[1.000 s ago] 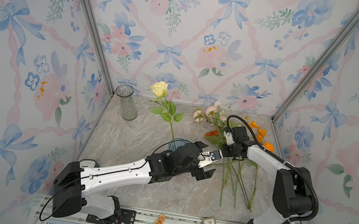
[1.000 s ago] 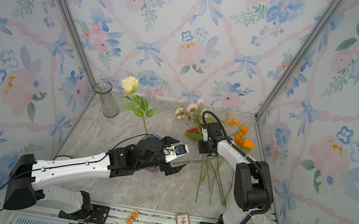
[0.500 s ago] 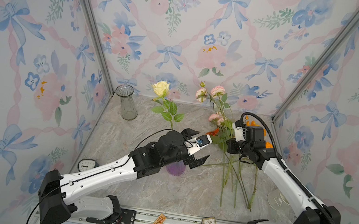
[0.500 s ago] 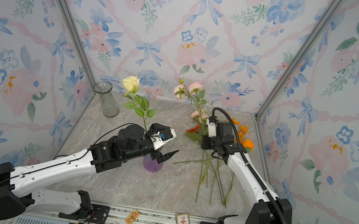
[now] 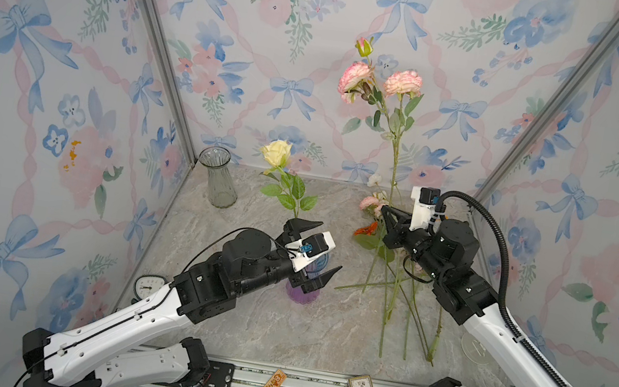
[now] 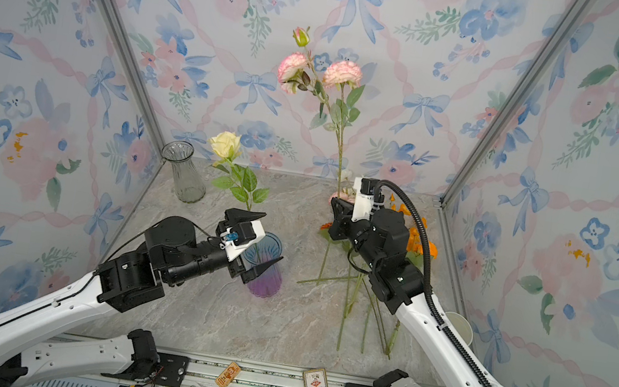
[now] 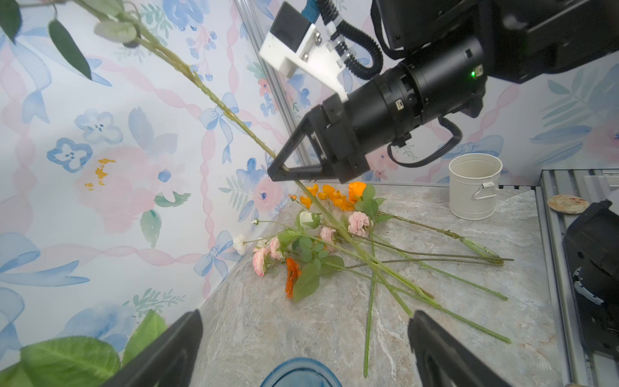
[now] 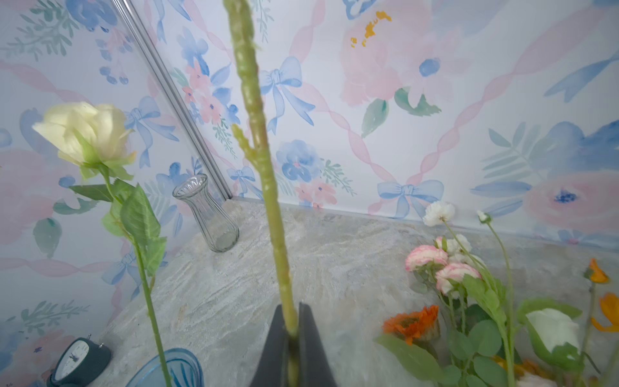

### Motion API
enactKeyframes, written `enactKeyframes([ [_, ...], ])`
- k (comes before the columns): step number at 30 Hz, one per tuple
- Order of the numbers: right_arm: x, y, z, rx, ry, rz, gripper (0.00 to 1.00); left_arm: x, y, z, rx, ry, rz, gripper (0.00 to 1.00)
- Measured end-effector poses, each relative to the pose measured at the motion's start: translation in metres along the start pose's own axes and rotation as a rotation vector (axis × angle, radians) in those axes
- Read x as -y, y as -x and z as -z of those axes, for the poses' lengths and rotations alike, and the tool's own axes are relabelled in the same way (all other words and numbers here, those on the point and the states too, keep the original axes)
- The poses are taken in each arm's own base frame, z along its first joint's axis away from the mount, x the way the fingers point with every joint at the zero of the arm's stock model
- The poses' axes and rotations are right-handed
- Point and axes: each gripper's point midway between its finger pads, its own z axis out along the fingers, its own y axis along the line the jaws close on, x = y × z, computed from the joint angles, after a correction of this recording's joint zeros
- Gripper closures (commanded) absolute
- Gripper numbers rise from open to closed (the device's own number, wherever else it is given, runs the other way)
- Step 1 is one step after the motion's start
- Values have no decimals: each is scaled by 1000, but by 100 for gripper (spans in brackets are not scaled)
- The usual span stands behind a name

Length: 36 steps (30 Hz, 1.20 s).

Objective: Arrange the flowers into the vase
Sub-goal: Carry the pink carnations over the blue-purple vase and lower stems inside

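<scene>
Right pincer (image 8: 290,308) clamps a rose stem (image 8: 268,187), upper end cropped from wrist view.

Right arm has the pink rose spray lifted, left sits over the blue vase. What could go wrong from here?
1. The open left gripper hangs over the mouth of the blue-to-purple ribbed glass vase; the incoming stem may hit it or the cream rose standing there.
2. The shut right gripper pinches the tall pink rose spray far below its blooms; it may swing.
</scene>
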Motion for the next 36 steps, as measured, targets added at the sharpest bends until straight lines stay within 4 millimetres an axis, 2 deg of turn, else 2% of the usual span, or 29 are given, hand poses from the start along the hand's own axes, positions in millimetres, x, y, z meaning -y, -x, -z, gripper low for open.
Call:
enactKeyframes([
  [3, -15, 22, 0, 72, 24, -3, 100, 4, -30, 5, -58, 19, 4, 2],
  [7, -40, 54, 1, 162, 80, -21, 100, 15, -66, 3, -154, 4, -3, 2],
  [10, -58, 76, 1, 226, 127, -44, 100, 13, -74, 3, -174, 11, -2, 2],
  [13, -75, 85, -2, 267, 170, -67, 100, 5, -71, 7, -164, 41, 2, 2],
  [16, -87, 78, -12, 274, 195, -92, 100, -2, -59, 19, -118, 70, 18, 2],
  [19, -92, 58, -28, 248, 205, -109, 100, -11, -42, 40, -38, 110, 39, 2],
  [23, -97, 34, -48, 198, 207, -115, 100, -18, -38, 61, 21, 158, 56, 2],
  [30, -114, 16, -48, 197, 242, -124, 100, -24, -50, 59, -12, 199, 62, 2],
  [36, -123, -41, -58, 153, 203, -116, 100, -28, -52, 60, -19, 215, 65, 2],
])
